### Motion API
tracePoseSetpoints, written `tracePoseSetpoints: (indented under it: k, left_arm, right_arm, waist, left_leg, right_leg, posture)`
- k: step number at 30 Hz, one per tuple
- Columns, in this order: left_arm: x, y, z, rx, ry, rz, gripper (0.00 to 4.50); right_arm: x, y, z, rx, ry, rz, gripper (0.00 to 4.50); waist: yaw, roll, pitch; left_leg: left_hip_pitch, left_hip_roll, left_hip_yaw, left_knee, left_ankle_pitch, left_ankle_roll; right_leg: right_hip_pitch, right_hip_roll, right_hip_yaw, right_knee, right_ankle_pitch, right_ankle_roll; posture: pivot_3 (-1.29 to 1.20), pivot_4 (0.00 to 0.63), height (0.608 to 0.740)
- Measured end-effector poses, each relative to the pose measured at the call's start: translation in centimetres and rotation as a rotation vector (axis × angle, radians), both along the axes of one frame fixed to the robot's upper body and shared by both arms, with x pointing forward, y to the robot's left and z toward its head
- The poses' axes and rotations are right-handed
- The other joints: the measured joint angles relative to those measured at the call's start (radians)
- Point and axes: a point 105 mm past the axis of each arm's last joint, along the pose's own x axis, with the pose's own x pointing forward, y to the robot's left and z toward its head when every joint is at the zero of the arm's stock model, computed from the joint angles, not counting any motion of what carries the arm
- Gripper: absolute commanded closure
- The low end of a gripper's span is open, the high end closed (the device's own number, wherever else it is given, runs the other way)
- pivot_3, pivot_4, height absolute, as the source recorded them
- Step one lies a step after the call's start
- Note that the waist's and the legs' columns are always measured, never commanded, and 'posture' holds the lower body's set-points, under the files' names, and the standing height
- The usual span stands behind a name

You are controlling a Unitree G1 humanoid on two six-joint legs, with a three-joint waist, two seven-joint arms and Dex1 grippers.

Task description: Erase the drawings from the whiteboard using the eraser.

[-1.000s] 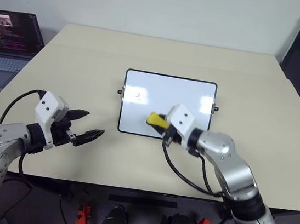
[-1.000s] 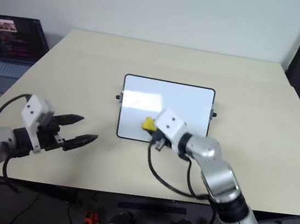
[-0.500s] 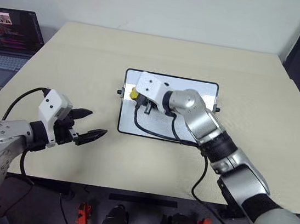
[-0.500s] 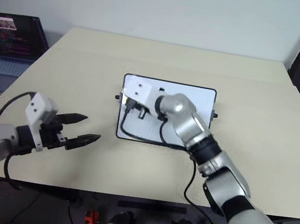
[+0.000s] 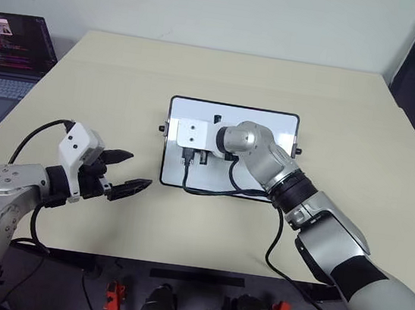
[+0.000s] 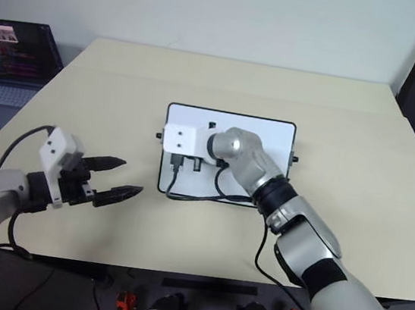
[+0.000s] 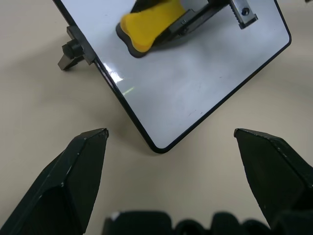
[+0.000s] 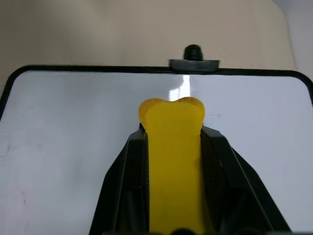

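Wiping is the step in hand, we judge: the eraser [image 8: 172, 161] sits clamped in our right gripper [image 8: 172, 128] over the whiteboard's [image 5: 265, 121] left half, the board lying mid-table [image 5: 203, 70]. Faint drawings [image 8: 215, 115] remain, so we would next sweep across them. Our left gripper [image 5: 130, 174] hangs open, empty, beside the board.

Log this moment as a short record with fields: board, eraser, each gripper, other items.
board: small white whiteboard with thin black frame, flat on the beige table
eraser: yellow block eraser, over the board's left part
right gripper: shut on the eraser
left gripper: open, holding nothing, off the board's left side
marks: faint specks
other: open laptop
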Motion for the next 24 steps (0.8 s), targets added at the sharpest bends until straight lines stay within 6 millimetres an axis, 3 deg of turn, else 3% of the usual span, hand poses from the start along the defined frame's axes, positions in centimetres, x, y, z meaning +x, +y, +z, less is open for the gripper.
tracePoseSetpoints:
  k: [4, 8, 11, 15, 18, 20, 24]
  left_arm:
    - [0.0, -0.1, -0.1, 0.002, 0.003, -0.005, 0.00]
    - [0.0, -0.3, -0.2, 0.002, 0.008, -0.012, 0.00]
    - [0.0, -0.5, -0.3, 0.003, 0.010, -0.022, 0.00]
    - [0.1, -0.6, -0.2, 0.004, 0.009, -0.026, 0.00]
    - [0.1, -0.7, -0.2, 0.003, 0.008, -0.034, 0.00]
    - [0.0, -0.7, -0.2, 0.002, 0.010, -0.037, 0.00]
    - [0.1, -0.8, -0.1, 0.003, 0.008, -0.045, 0.00]
  right_arm:
    - [1.3, 0.2, 1.2, 0.064, -0.112, -0.059, 3.43]
    - [2.8, -1.1, 3.0, 0.108, -0.160, -0.133, 3.43]
    - [1.8, -1.1, 1.7, 0.037, -0.096, -0.069, 3.43]
    - [-0.9, -1.5, -2.0, -0.121, 0.022, 0.081, 3.43]
    - [-1.0, -1.5, -2.4, -0.139, 0.006, 0.083, 3.43]
    - [-0.2, -1.0, -1.7, -0.099, -0.060, 0.047, 3.43]
    - [2.8, -1.5, 2.4, 0.031, -0.242, -0.100, 3.44]
  waist:
    - [-0.001, 0.000, 0.000]
    - [0.001, -0.001, 0.000]
    - [-0.001, -0.001, -0.001]
    - [-0.001, -0.001, -0.001]
    - [-0.003, -0.001, -0.001]
    - [-0.003, -0.001, 0.000]
    - [-0.001, -0.001, 0.000]
  left_leg:
    - [0.001, 0.000, -0.001, 0.000, 0.002, -0.002]
    - [0.003, 0.000, -0.001, 0.000, 0.004, -0.004]
    - [0.005, 0.000, 0.000, -0.001, 0.004, -0.004]
    - [0.007, 0.000, -0.001, -0.001, 0.004, -0.004]
    - [0.008, 0.000, -0.001, -0.001, 0.005, -0.002]
    - [0.008, 0.000, -0.001, -0.001, 0.007, -0.001]
    - [0.008, 0.000, -0.002, -0.001, 0.012, -0.003]
  right_leg:
    - [0.000, 0.000, 0.000, 0.002, 0.000, 0.000]
    - [0.000, 0.000, 0.000, 0.005, -0.001, 0.000]
    - [0.001, 0.000, 0.001, 0.009, -0.002, -0.001]
    - [0.001, 0.000, 0.000, 0.013, -0.005, 0.001]
    - [0.001, 0.000, 0.000, 0.014, -0.005, 0.001]
    - [0.000, 0.000, 0.000, 0.015, -0.006, -0.004]
    - [0.000, 0.000, 0.000, 0.015, -0.004, -0.007]
  posture:
    - [0.00, 0.150, 0.740]
    - [0.00, 0.150, 0.740]
    - [0.00, 0.150, 0.740]
    - [0.00, 0.150, 0.740]
    - [0.00, 0.150, 0.740]
    - [0.00, 0.150, 0.740]
    - [0.00, 0.150, 0.740]
